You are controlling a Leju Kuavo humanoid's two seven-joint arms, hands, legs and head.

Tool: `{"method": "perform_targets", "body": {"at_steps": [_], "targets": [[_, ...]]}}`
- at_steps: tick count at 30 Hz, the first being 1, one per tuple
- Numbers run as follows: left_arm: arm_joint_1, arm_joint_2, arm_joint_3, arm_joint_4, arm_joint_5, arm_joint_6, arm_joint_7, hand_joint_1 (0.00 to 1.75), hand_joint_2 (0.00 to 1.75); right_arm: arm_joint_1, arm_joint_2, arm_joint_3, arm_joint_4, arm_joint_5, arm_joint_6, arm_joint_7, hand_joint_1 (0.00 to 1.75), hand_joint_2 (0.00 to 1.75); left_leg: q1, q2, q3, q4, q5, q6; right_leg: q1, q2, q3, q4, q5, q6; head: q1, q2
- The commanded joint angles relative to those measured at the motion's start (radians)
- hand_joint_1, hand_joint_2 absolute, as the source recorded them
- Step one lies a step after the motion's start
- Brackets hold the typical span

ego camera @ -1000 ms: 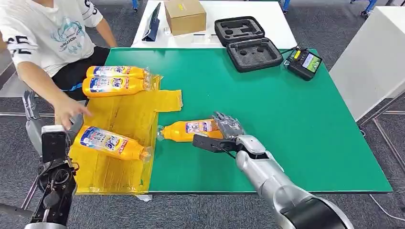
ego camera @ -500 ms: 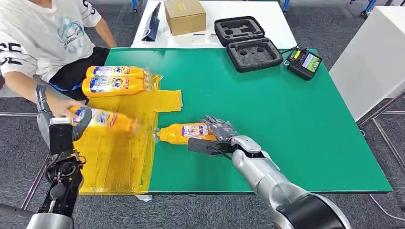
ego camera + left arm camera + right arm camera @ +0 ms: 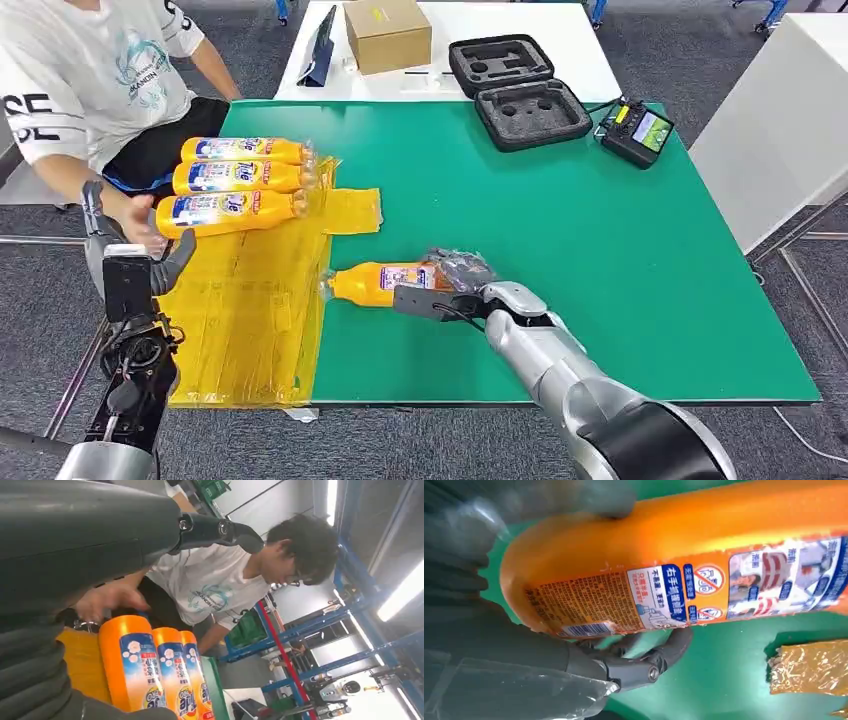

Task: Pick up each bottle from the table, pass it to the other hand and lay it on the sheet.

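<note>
- The right hand [image 3: 458,272] is wrapped around the base end of an orange bottle [image 3: 385,281] lying on its side on the green tabletop [image 3: 560,220]; in the right wrist view the thumb [image 3: 574,500] presses one side of that bottle [image 3: 704,555] and darker fingers [image 3: 659,655] curl under the other — a firm clasp.
- The held bottle's cap end points toward the yellow sheet [image 3: 250,300] and lies just beside its edge.
- The left hand [image 3: 125,240] is raised at the tabletop's near left edge, fingers spread apart and holding nothing; its dark fingers [image 3: 220,530] reach out in the left wrist view.
- Three more orange bottles lie side by side at the far end of the sheet: the nearest bottle [image 3: 228,211], the middle bottle [image 3: 240,177] and the farthest bottle [image 3: 245,150], all with caps pointing toward the tabletop's middle.
- A person in a white T-shirt [image 3: 90,70] sits at the far left corner, one hand [image 3: 140,222] close to the base of the nearest bottle — whether it touches it I cannot tell.
- Farther off, an open black foam-lined case [image 3: 515,90] and a small black device with a screen [image 3: 637,131] rest at the tabletop's far side.
- Behind them, a cardboard box [image 3: 388,33] stands on a white table [image 3: 560,50].
</note>
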Motion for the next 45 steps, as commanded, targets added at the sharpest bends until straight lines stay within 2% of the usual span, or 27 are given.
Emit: {"method": "perform_targets", "body": {"at_steps": [1, 3, 4, 19, 20, 21, 22, 24, 25, 37, 38, 39, 40, 43, 45], "targets": [[-0.049, 0.003, -0.013, 0.078, 0.008, -0.005, 0.003, 0.00, 1.75, -0.037, -0.001, 0.013, 0.085, 0.001, 0.013, 0.009, 1.59, 1.75, 0.000, -0.002, 0.002, -0.001, 0.000, 0.000, 0.000, -0.001, 0.002, 0.000, -0.001, 0.000, 0.000, 0.000], [-0.049, 0.003, -0.013, 0.078, 0.008, -0.005, 0.003, 0.00, 1.75, -0.037, -0.001, 0.013, 0.085, 0.001, 0.013, 0.009, 1.59, 1.75, 0.000, -0.002, 0.002, 0.000, -0.001, 0.000, 0.000, -0.001, 0.003, 0.000, -0.001, 0.000, 0.000, 0.000], [-0.054, 0.003, -0.012, 0.085, 0.017, -0.011, 0.003, 0.00, 1.75, -0.037, -0.001, 0.014, 0.089, 0.001, 0.027, 0.009, 1.75, 1.75, 0.000, -0.002, 0.002, 0.000, -0.001, 0.000, 0.000, -0.001, 0.003, 0.000, -0.001, 0.000, 0.000, 0.000], [-0.075, 0.005, -0.023, 0.123, 0.056, -0.031, 0.003, 0.00, 1.75, -0.026, -0.013, 0.095, 0.107, 0.071, 0.158, 0.069, 1.75, 1.75, 0.000, -0.003, 0.004, -0.001, 0.000, 0.000, 0.000, -0.002, 0.005, -0.001, -0.001, 0.000, 0.000, 0.000], [-0.077, 0.005, -0.025, 0.126, 0.055, -0.029, 0.003, 0.00, 1.75, -0.024, -0.015, 0.109, 0.104, 0.083, 0.171, 0.076, 1.57, 1.75, 0.000, -0.004, 0.005, -0.002, 0.000, -0.001, 0.000, -0.003, 0.006, -0.001, -0.001, -0.001, 0.000, 0.000], [-0.079, 0.005, -0.023, 0.127, 0.059, -0.030, 0.003, 0.00, 1.75, -0.024, -0.014, 0.112, 0.105, 0.085, 0.173, 0.078, 0.87, 1.75, 0.001, -0.003, 0.005, -0.001, 0.000, -0.001, 0.001, -0.002, 0.005, -0.001, -0.001, -0.001, 0.000, 0.000], [-0.078, 0.005, -0.023, 0.128, 0.060, -0.030, 0.003, 0.00, 1.75, -0.025, -0.014, 0.122, 0.104, 0.095, 0.172, 0.085, 0.38, 1.75, 0.001, -0.003, 0.005, -0.001, 0.000, 0.000, 0.001, -0.003, 0.005, -0.001, -0.001, 0.000, 0.000, 0.000], [-0.078, 0.005, -0.023, 0.128, 0.060, -0.030, 0.003, 0.00, 1.75, -0.025, -0.014, 0.122, 0.104, 0.095, 0.172, 0.085, 0.38, 1.75, 0.001, -0.003, 0.007, -0.002, 0.000, -0.001, 0.001, -0.002, 0.007, -0.002, -0.001, -0.001, 0.000, 0.000], [-0.078, 0.005, -0.023, 0.128, 0.060, -0.030, 0.003, 0.00, 1.75, -0.025, -0.014, 0.122, 0.104, 0.095, 0.172, 0.085, 0.00, 1.75, 0.001, -0.003, 0.007, -0.001, 0.000, 0.000, 0.001, -0.002, 0.008, -0.002, -0.001, 0.000, 0.000, 0.000], [-0.056, 0.005, -0.011, 0.116, 0.076, -0.034, 0.003, 0.00, 1.75, -0.025, -0.006, 0.138, 0.099, 0.109, 0.160, 0.108, 0.00, 1.75, 0.000, -0.001, 0.007, -0.001, 0.000, 0.000, 0.000, -0.001, 0.007, -0.001, 0.000, -0.001, 0.000, 0.000], [-0.053, 0.004, -0.010, 0.113, 0.078, -0.036, 0.003, 0.00, 1.75, -0.025, -0.005, 0.139, 0.099, 0.110, 0.160, 0.109, 0.10, 1.75, 0.000, -0.002, 0.008, -0.002, -0.001, -0.001, 0.000, -0.001, 0.009, -0.002, -0.001, -0.001, 0.000, 0.000], [-0.048, 0.004, -0.008, 0.106, 0.079, -0.035, 0.003, 0.00, 1.75, -0.022, -0.005, 0.140, 0.096, 0.110, 0.147, 0.112, 0.40, 1.75, 0.000, -0.002, 0.008, -0.002, -0.001, -0.001, 0.000, -0.001, 0.009, -0.002, -0.001, -0.001, 0.000, 0.000], [-0.044, 0.005, -0.007, 0.101, 0.078, -0.033, 0.003, 0.00, 1.75, -0.021, -0.005, 0.140, 0.096, 0.110, 0.140, 0.110, 1.66, 1.75, 0.000, -0.001, 0.007, -0.001, -0.001, 0.000, 0.000, 0.000, 0.007, -0.001, 0.000, -0.001, 0.000, 0.000], [-0.044, 0.005, -0.006, 0.099, 0.079, -0.035, 0.003, 0.00, 1.75, -0.022, -0.005, 0.142, 0.096, 0.110, 0.134, 0.109, 1.66, 1.75, 0.000, -0.001, 0.007, -0.001, -0.001, 0.000, 0.000, -0.001, 0.007, -0.001, 0.000, -0.001, 0.000, 0.000], [-0.043, 0.006, -0.005, 0.101, 0.080, -0.037, 0.003, 0.00, 1.75, -0.022, -0.005, 0.138, 0.094, 0.103, 0.129, 0.103, 1.75, 1.75, 0.000, -0.001, 0.006, -0.001, 0.000, 0.000, 0.000, 0.000, 0.006, -0.001, 0.000, -0.001, 0.000, 0.000]]}}
